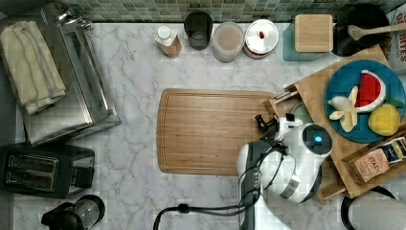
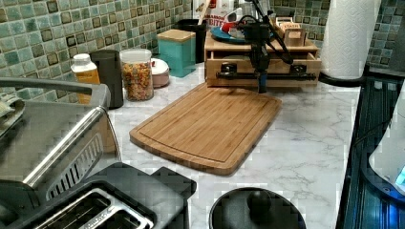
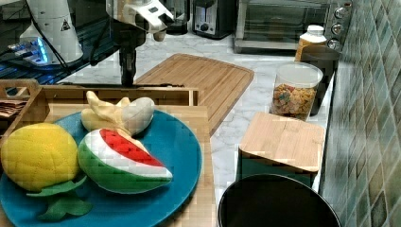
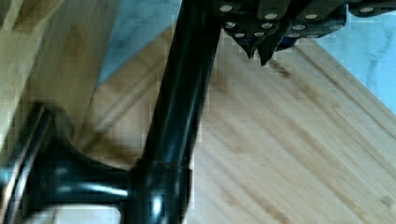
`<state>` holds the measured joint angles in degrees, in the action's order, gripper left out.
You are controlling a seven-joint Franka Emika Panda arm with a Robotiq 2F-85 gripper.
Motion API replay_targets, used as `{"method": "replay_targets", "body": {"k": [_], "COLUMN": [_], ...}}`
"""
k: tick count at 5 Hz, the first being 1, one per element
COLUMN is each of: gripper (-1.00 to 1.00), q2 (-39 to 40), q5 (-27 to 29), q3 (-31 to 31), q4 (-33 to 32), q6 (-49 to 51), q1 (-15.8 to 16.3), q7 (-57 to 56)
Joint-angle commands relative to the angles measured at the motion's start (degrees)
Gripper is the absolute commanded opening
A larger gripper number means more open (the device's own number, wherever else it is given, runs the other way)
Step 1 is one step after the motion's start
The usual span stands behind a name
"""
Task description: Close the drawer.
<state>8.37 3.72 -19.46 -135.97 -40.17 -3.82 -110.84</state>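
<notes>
The fingers [image 4: 259,49], pressed together (tips touching), sit just beside the partly open drawer's [image 2: 260,64] black handle [image 4: 180,112].

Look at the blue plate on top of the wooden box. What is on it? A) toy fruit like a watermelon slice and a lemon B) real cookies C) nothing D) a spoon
A: in the right view the blue plate holds a stuffed watermelon slice, a yellow lemon and a peeled banana.

Drawer [image 2: 267,64] light wood, handle [image 4: 180,112] glossy black; cutting board [image 1: 210,132] smooth wood.
</notes>
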Motion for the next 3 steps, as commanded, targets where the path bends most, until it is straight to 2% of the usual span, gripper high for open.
{"method": "replay_targets", "body": {"k": [1,3], "gripper": [-1.00,-1.00], "q2": [6.8,6.0], "q5": [4.1,-2.5], "q3": [-5.1,-5.7], "q4": [21.6,21.1], "q6": [-5.8,-12.9], "q1": [-5.1,-6.4], "q7": [-4.3,1.1]}}
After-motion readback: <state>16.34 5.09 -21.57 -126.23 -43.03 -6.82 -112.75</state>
